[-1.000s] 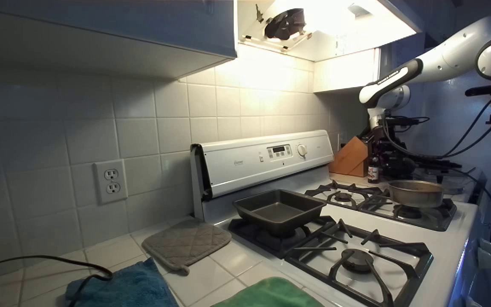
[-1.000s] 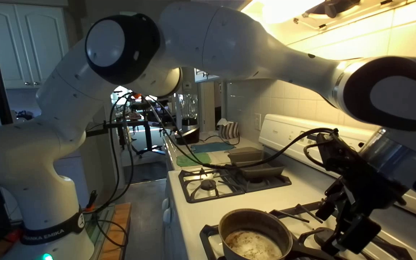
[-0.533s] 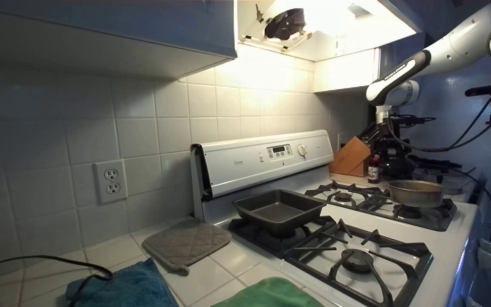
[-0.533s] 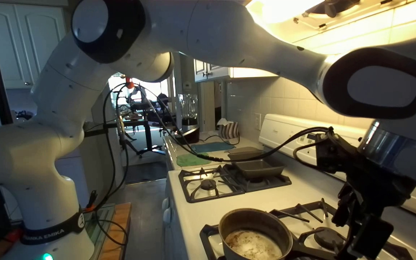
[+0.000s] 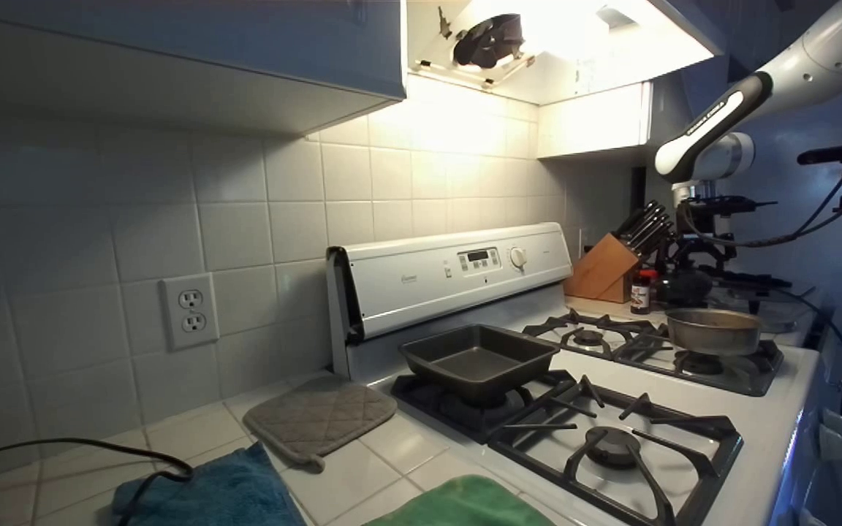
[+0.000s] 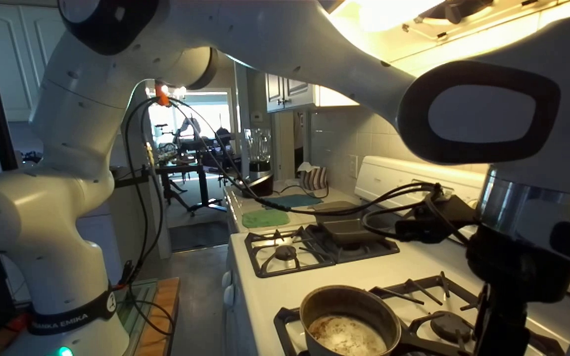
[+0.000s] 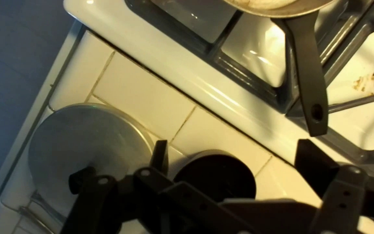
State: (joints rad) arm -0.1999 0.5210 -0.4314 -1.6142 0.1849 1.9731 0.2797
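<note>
Black round object (image 7: 218,175) below jaws; free tile (image 7: 219,133) toward stove (image 7: 167,61).

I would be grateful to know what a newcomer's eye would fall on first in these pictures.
Probably the big white robot arm arching across the top of an exterior view, then the glaring hood light above the stove. Next might come the stained saucepan on that stove. In the wrist view, the open black gripper stands out over the tiled counter where a round lid lies.

Tiled counter (image 7: 143,97); round lid (image 7: 86,139) atop
</note>
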